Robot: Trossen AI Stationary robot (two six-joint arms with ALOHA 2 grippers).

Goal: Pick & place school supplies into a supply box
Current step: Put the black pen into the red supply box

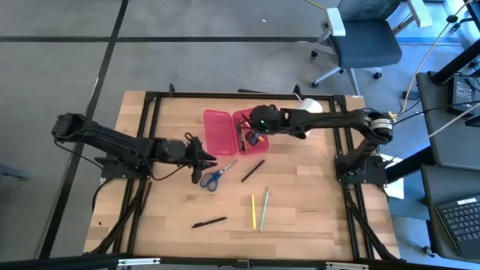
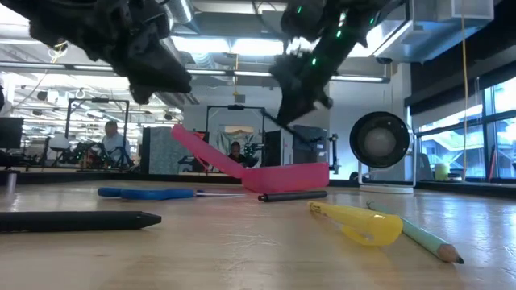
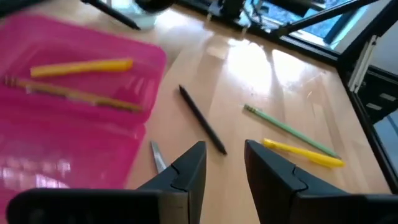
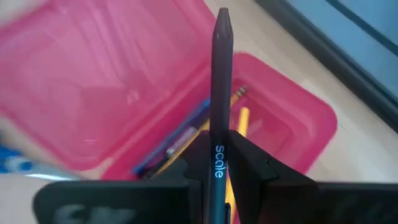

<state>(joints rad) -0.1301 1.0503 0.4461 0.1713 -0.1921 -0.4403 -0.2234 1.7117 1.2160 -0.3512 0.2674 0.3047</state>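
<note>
The left end effector (image 1: 212, 163) hangs just left of the scissors (image 1: 217, 175), below and left of the box (image 1: 219, 129), its fingers (image 3: 186, 169) spread with nothing between them; to do its part well it should probably drop square over the blue handles rather than the thin metal blades, which would slip. The box is translucent pink plastic, two shallow hinged halves lying open, the left half bare and tilted up off the wooden tabletop (image 1: 315, 202), the right half (image 4: 292, 118) already holding a yellow pencil and others. Over that right half the right end effector (image 1: 253, 137) pinches a slim black pen (image 4: 219, 99) pressed between its pads, tip pointing outward. The step in hand looks like lowering and releasing it; best to line the pen up with the tray's long side and let go low, so the smooth round barrel does not bounce off the rim or roll. Right and below the box lie another black pen (image 1: 253, 170), a yellow pen (image 1: 253, 212) and a green pencil (image 1: 264, 208) close together; a further black pen (image 1: 208, 223) lies nearer the front edge.
</note>
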